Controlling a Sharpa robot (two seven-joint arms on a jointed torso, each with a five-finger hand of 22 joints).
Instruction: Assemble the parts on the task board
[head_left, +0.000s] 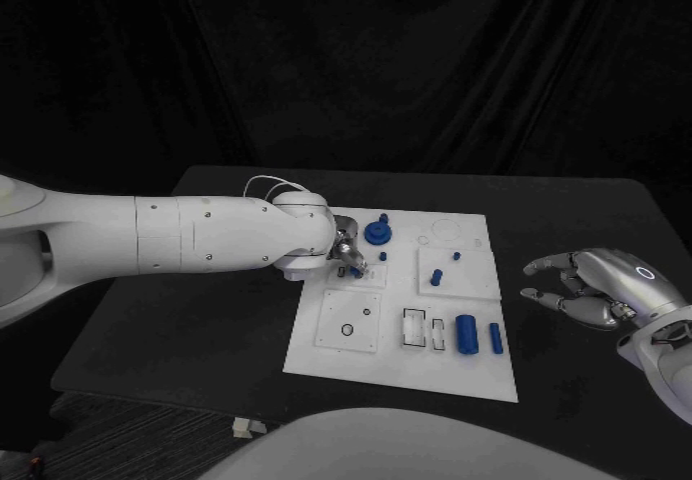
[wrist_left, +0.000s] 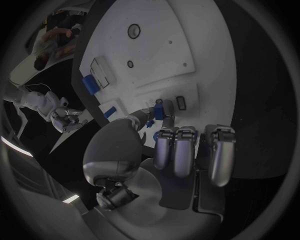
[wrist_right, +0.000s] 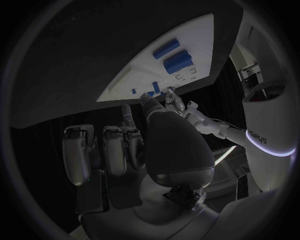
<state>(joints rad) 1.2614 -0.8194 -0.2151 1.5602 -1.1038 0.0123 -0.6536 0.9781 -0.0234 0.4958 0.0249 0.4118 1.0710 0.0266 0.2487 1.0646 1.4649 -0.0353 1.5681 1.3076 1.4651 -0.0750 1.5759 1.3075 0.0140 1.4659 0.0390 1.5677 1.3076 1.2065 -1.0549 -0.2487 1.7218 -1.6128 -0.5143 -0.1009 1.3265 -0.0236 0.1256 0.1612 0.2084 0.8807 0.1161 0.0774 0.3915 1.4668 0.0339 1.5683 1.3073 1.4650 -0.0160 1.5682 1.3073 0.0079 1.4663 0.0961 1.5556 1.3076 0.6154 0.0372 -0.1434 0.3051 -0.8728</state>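
On the near part of the white task board (head_left: 408, 350), a large blue cylinder (head_left: 466, 334) is seen lying on its side, with a slimmer blue rod (head_left: 496, 338) just beside it, toward the board's right edge. To the left of them, two narrow rectangular slots (head_left: 415, 327) and a square inset plate (head_left: 351, 322) with a small ring are set into the board. The board lies in the middle of the black desk (head_left: 202, 330).

Off the board's right edge, the right hand (head_left: 584, 288) is held above the desk, its fingers curled loosely and apart, with nothing grasped.

Farther back, two small blue pegs (head_left: 437, 275) stand on a raised square plate. At the board's far left part, the left hand (head_left: 340, 254) is held over the board; in the left wrist view a small blue part (wrist_left: 159, 109) is pinched between its thumb and a fingertip, close above the white surface beside a small rectangular slot (wrist_left: 181, 102). Just behind the hand, a blue round-based knob (head_left: 378, 233) stands upright, and a faint circular recess (head_left: 444, 231) is marked at the far right.
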